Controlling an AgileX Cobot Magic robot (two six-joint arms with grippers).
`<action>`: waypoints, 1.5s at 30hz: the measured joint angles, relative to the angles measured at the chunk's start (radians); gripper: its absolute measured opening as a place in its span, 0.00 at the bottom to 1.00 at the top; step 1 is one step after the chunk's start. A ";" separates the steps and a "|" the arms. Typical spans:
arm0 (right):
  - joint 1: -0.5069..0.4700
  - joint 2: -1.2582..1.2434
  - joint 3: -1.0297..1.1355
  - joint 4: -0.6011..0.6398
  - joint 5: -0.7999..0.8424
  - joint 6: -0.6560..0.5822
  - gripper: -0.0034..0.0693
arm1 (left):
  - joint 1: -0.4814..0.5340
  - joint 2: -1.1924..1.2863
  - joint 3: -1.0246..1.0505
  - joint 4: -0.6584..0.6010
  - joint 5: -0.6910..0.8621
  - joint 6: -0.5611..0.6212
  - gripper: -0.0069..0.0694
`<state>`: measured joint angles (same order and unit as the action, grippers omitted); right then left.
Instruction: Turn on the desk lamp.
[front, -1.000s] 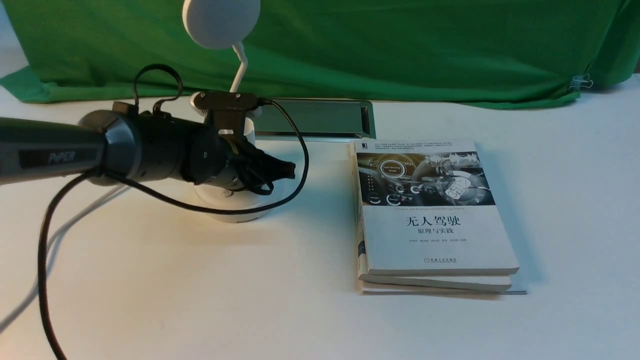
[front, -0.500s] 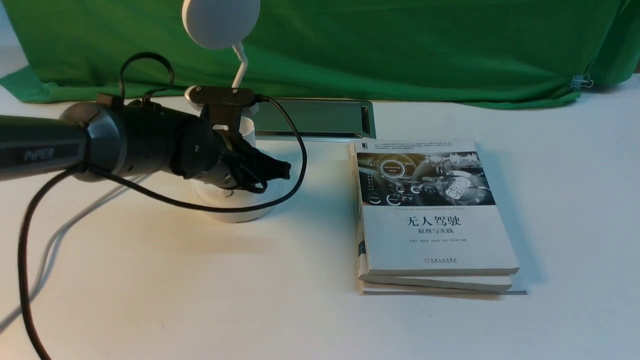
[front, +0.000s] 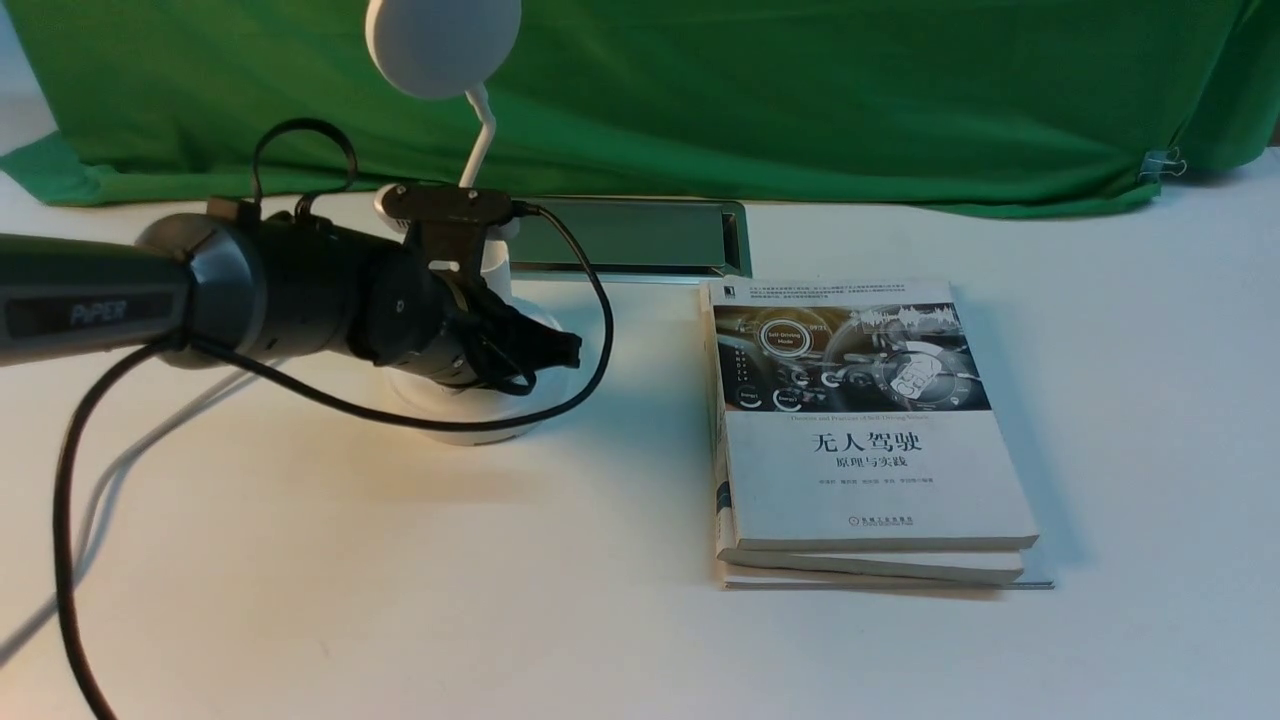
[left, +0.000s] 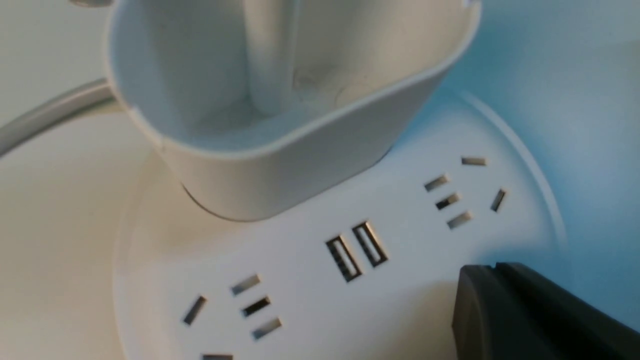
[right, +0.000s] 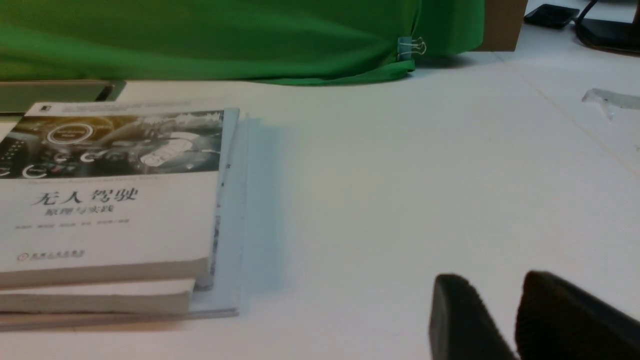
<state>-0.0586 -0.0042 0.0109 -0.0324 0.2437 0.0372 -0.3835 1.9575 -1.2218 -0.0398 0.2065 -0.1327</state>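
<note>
Pressing should do it: the desk lamp (front: 462, 330) at middle left looks light and hard. The left gripper (front: 565, 350) looks closed, holding nothing.

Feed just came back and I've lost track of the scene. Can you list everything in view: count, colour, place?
desk lamp: one, white, rear left of the table, base behind the left gripper
books: two stacked, white covers, right of centre
thin sheet: one, pale, under the books
metal tray: one, silvery, behind the books beside the lamp
cloth: one, green, along the back
binder clip: one, silver, on the cloth's right end
table: one, white
left gripper: one, black, at the lamp base, closed
right gripper: one, black, low over bare table right of the books, slightly open
</note>
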 joint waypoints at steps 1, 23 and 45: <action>0.000 0.000 0.000 0.000 0.000 0.000 0.38 | 0.000 0.002 -0.001 0.000 0.003 0.000 0.12; 0.000 0.000 0.000 0.000 0.000 -0.001 0.38 | -0.015 -0.097 0.013 -0.039 0.150 0.023 0.12; 0.000 0.000 0.000 0.000 0.001 -0.001 0.38 | -0.351 -0.999 0.578 -0.169 -0.101 0.199 0.12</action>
<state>-0.0586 -0.0042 0.0109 -0.0324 0.2448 0.0362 -0.7345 0.9584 -0.6442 -0.2089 0.1053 0.0667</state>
